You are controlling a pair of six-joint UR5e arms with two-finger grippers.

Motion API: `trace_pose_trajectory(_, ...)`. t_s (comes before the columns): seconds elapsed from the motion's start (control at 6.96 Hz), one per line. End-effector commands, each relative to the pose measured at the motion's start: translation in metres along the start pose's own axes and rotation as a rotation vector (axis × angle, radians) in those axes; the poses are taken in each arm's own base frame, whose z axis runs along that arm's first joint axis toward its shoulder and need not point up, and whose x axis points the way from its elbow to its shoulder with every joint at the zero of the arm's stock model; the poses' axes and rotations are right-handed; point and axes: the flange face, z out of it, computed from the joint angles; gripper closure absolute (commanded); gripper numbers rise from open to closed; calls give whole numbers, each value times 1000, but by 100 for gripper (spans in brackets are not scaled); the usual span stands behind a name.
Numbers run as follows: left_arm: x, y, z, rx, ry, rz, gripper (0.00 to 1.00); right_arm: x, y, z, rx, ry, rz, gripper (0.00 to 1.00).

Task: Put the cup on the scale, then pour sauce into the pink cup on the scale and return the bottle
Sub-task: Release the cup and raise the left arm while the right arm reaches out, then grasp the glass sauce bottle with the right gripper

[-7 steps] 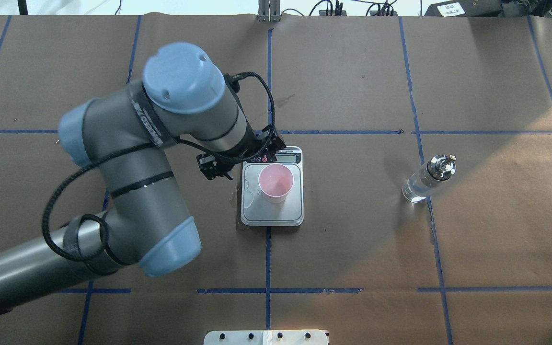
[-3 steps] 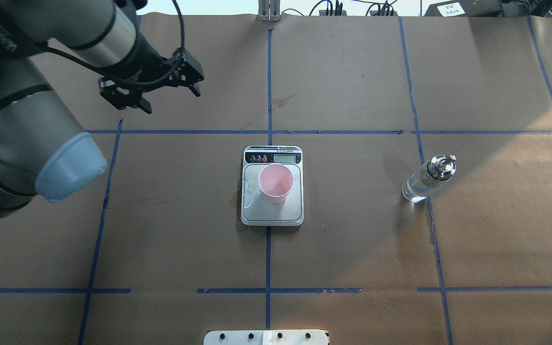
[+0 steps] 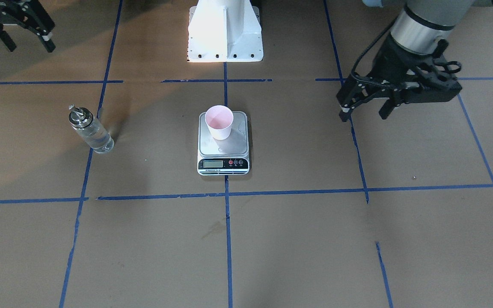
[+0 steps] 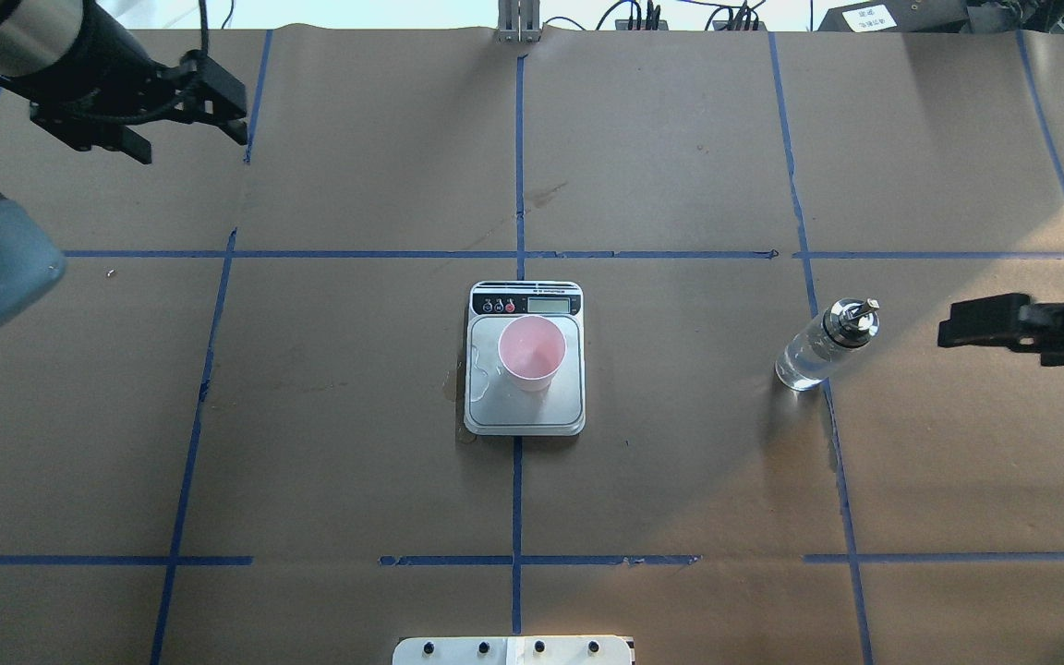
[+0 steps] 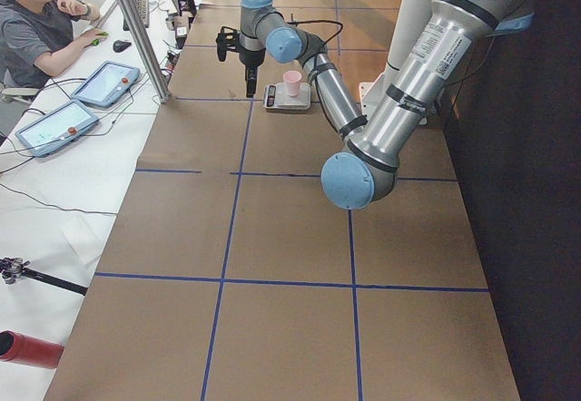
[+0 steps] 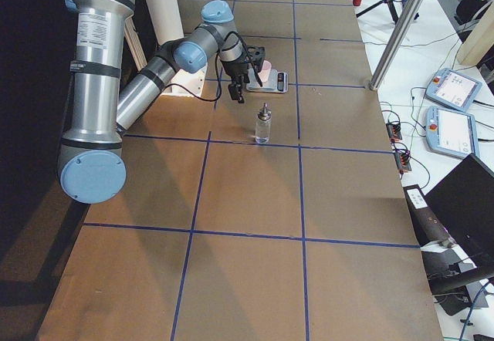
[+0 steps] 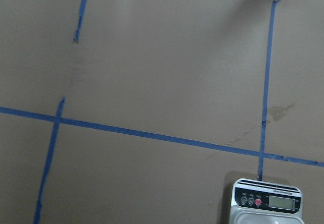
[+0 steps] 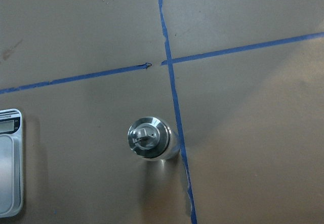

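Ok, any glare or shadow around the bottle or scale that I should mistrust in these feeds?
Exterior front-facing: the robot's white base is blown out, but the bottle and cup read clearly, and the scale platform faintly mirrors the cup. Overhead exterior: uneven bands of light and shade cross the paper around the bottle. Right wrist-mounted: the bottle's metal collar shines yet stays sharp.
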Motion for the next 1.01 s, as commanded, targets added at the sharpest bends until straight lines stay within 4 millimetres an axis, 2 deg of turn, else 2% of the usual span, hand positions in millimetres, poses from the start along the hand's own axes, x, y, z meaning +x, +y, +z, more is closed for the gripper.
trace_pose_trajectory(0.0,-53,-15,-8,24,-48,62,0,-41,66,53,173,54,-47,0)
trace_pose_trajectory(0.14,-56,-16,-7,23,-52,66,0,-47,83,93,293,83,-63,0)
trace_pose_trajectory(0.29,-58,-17,-5,19,-57,64,0,-47,89,140,416,66,-85,0)
trace_pose_trajectory(0.43,-69,-13,0,11,-66,57,0,-37,87,176,503,66,-102,0)
trace_pose_trajectory(0.57,-69,-13,1,13,-68,56,0,-25,91,209,575,86,-132,0)
trace_pose_trajectory(0.72,-70,-13,1,12,-69,56,0,-26,94,229,624,84,-166,0)
trace_pose_trajectory(0.86,-70,-14,2,11,-70,55,0,-35,94,238,651,70,-170,0)
